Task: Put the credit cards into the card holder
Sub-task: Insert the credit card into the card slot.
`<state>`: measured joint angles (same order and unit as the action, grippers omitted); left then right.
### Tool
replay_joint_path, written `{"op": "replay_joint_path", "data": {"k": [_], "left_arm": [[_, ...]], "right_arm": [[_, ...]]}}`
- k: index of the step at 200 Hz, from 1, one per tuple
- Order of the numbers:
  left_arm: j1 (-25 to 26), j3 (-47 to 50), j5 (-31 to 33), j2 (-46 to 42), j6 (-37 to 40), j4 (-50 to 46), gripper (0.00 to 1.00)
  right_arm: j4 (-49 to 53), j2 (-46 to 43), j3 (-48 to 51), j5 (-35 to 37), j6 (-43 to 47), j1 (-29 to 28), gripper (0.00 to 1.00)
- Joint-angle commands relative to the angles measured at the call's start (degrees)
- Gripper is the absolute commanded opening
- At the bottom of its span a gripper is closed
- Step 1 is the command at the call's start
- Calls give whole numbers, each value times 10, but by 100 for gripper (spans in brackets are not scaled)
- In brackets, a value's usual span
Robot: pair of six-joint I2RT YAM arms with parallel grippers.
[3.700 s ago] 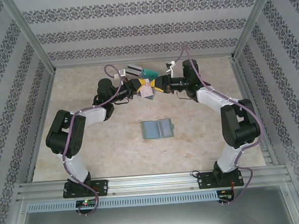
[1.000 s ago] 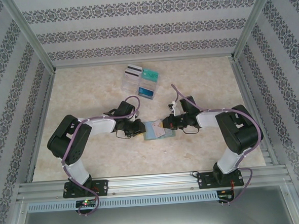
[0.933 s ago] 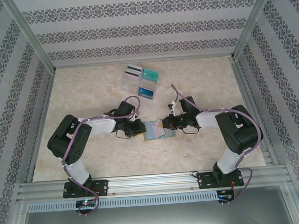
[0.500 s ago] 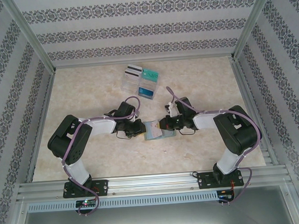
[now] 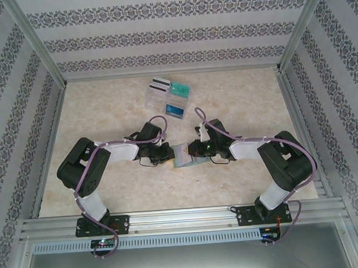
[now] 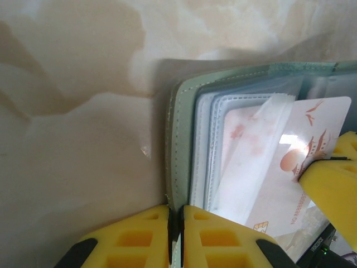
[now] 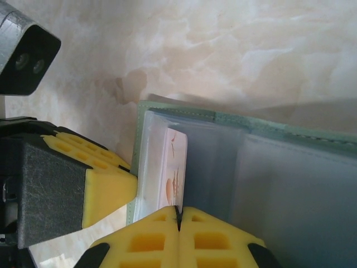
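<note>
i am clamping my left gripper (image 6: 175, 219) shut on the left edge of the card holder (image 6: 182, 117), which is lying open on the table (image 5: 104, 102) between my two arms, near the middle. i am pinning that edge so the holder is not sliding away while a card is pressing into it from the right.

my right gripper (image 7: 178, 215) is closed on the pale card (image 6: 315, 125) with pinkish marks, pinching it by its right end. i am holding it low and nearly flat so its leading end is lining up with the clear pocket. part of the card is already lying under the pocket film, and the rest is sticking out towards my right fingers. i am judging this to be mid-insertion: the card is needing a further push leftward, and the thin film could be buckling or catching a corner if the angle is off.

the remaining cards are sitting on the clear stand (image 5: 154, 100) at the far middle of the table: the striped white card (image 5: 159, 83), the teal card (image 5: 179, 88) and the blue card (image 5: 176, 110), well apart from the holder.
</note>
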<state>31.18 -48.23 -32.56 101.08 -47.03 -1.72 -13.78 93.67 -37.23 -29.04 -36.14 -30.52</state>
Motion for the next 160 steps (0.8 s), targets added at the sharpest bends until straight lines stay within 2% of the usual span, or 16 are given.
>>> {"op": "replay_joint_path", "data": {"k": [1, 48, 62, 81, 95, 139, 147, 160], "left_arm": [[15, 9, -4, 3, -7, 17, 12], [15, 11, -2, 4, -11, 22, 12], [15, 11, -2, 4, -10, 19, 13], [15, 12, 1, 0, -5, 10, 12], [15, 12, 10, -5, 0, -3, 12], [15, -5, 24, -21, 13, -39, 12], [15, -11, 26, -27, 14, -47, 15], [15, -26, 37, -41, 20, -67, 26]], "right_arm": [[7, 9, 3, 38, -9, -18, 1], [15, 26, 0, 25, -14, -29, 6], [29, 21, -6, 30, -9, -30, 12], [74, 0, -21, 44, 12, -29, 33], [117, -25, -33, 58, 34, -25, 40], [239, -112, -55, 70, 92, 31, 46], [254, -128, -53, 70, 96, 44, 46], [272, -152, -44, 61, 94, 62, 46]]}}
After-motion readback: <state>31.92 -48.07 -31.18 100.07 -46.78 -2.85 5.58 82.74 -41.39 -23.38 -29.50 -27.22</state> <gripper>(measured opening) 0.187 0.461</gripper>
